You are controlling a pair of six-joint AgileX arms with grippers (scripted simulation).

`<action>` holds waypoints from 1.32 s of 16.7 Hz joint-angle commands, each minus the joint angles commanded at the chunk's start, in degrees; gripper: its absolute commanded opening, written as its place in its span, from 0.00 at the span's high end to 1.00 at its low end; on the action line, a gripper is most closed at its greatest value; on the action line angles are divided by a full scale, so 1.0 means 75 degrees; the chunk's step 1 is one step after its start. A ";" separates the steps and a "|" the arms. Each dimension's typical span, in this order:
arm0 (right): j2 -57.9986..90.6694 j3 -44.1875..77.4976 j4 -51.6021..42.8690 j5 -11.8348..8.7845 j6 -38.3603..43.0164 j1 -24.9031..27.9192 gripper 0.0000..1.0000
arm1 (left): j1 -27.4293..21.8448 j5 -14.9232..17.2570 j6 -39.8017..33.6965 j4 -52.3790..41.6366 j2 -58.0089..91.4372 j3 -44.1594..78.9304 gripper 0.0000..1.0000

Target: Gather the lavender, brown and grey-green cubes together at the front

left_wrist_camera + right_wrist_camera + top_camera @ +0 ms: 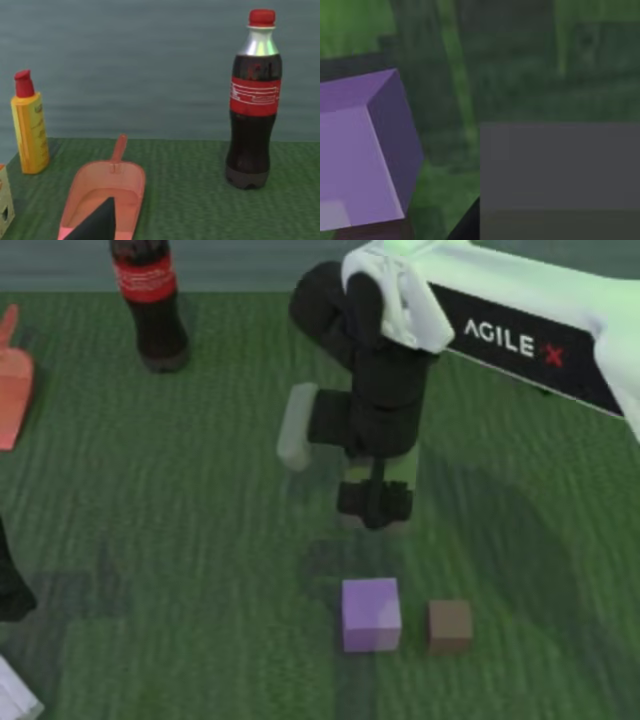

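Well off to the claw's left, at the far side, lie a salmon-pink plastic scoop [12, 380] and a dark cola bottle with a red label [150, 305], neither part of the job. The left arm sits parked at the table's left edge, only a dark bit of it showing [12, 590]; its gripper isn't visible from above, and its wrist view just takes in the scoop, the bottle and a yellow squeeze bottle with a red cap [29, 127].

Now the action: the right arm's claw [375, 502] hangs near the middle of the green ribbed carpet [180, 540], and the muted grey-green matte cube [400, 468] peeks out around its fingers. The wrist view shows a flat grey face [560, 170] right up against the camera. It looks gripped, but I can't tell how far the fingers are closed.

Just in front of the claw sits the pale lavender matte cube [371, 614], and beside that, to the right and a little apart, the small dull brown cube [450, 625].

My read: two cubes are already paired at the front; the grey-green one remains to be brought down beside them and let go.
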 joint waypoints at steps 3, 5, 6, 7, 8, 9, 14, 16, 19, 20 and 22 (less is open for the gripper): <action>0.0483 0.0983 -0.0492 -0.0010 0.0684 0.1491 1.00 | 0.0000 0.0000 0.0000 0.0000 0.0000 0.0000 0.00; 0.0683 0.1466 -0.0710 -0.0003 0.1045 0.2134 1.00 | 0.0000 0.0000 0.0000 0.0000 0.0000 0.0000 0.00; 0.0744 0.1629 -0.0780 0.0002 0.1170 0.2333 1.00 | 0.0000 0.0000 0.0000 0.0000 0.0000 0.0000 0.00; 0.0779 0.1733 -0.0823 0.0006 0.1251 0.2455 1.00 | 0.0000 0.0000 0.0000 0.0000 0.0000 0.0000 0.00; 0.0789 0.1764 -0.0835 0.0008 0.1278 0.2492 1.00 | 0.0000 0.0000 0.0000 0.0000 0.0000 0.0000 0.00; 0.0789 0.1764 -0.0835 0.0008 0.1278 0.2492 1.00 | 0.0000 0.0000 0.0000 0.0000 0.0000 0.0000 0.00; 0.0773 0.1434 -0.0507 0.0007 0.1293 0.2471 1.00 | 0.0000 0.0000 0.0000 0.0000 0.0000 0.0000 0.00; 0.0823 0.0930 0.0090 0.0010 0.1310 0.2466 1.00 | 0.0000 0.0000 0.0000 0.0000 0.0000 0.0000 0.00; 0.0931 0.0154 0.0953 0.0008 0.1301 0.2497 1.00 | 0.0000 0.0000 0.0000 0.0000 0.0000 0.0000 0.00; 0.0959 0.0024 0.1087 0.0009 0.1298 0.2505 1.00 | 0.0000 0.0000 0.0000 0.0000 0.0000 0.0000 0.00; 0.0974 -0.0025 0.1139 0.0010 0.1297 0.2509 1.00 | 0.0000 0.0000 0.0000 0.0000 0.0000 0.0000 0.00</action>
